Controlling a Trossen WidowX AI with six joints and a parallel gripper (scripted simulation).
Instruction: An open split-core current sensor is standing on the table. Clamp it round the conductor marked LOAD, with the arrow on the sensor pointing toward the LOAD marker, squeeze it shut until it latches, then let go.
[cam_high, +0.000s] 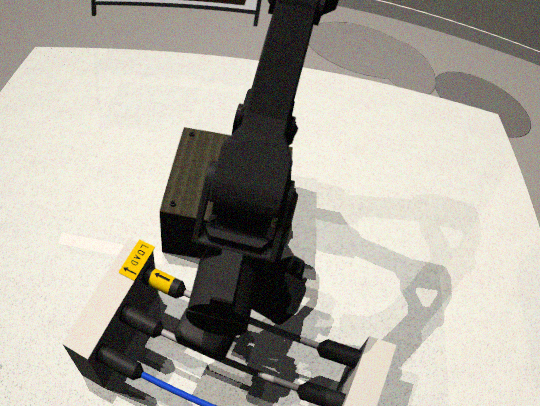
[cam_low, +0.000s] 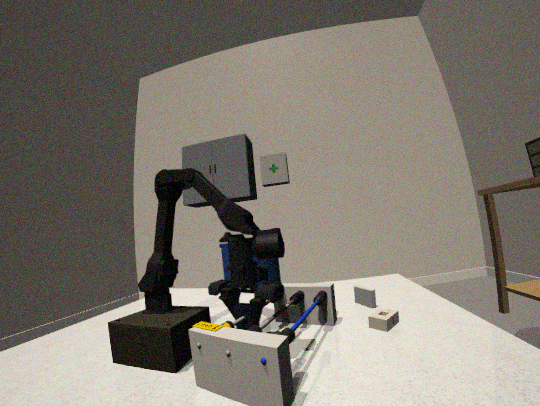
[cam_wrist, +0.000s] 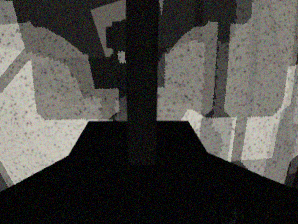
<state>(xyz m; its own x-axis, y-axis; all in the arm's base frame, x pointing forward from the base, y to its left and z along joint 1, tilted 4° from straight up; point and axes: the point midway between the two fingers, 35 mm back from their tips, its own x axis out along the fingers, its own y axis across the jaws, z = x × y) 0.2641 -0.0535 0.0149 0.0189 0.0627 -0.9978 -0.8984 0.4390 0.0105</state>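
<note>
The LOAD marker (cam_high: 137, 259) (cam_low: 209, 326) is a yellow plate on the near end block. The LOAD conductor (cam_high: 308, 342) (cam_low: 240, 320) runs from a yellow arrow sleeve (cam_high: 162, 281) beneath my gripper to the other end block. My gripper (cam_low: 245, 316) points down at this conductor and is shut; the current sensor cannot be made out between the fingers. The arm hides the sensor in the top view. In the wrist view a dark bar stands between the black finger shapes. The sensor's arrow and latch, and whether its jaw is closed round the conductor, cannot be made out.
A middle conductor (cam_high: 277, 381) and a blue conductor (cam_high: 175, 387) (cam_low: 307, 316) run alongside, between the end blocks (cam_high: 97, 305) (cam_high: 372, 365). The dark arm base (cam_high: 186, 175) (cam_low: 150, 335) stands close by. A beige block (cam_low: 384, 320) and a grey plate (cam_low: 364, 296) stand beyond the rack.
</note>
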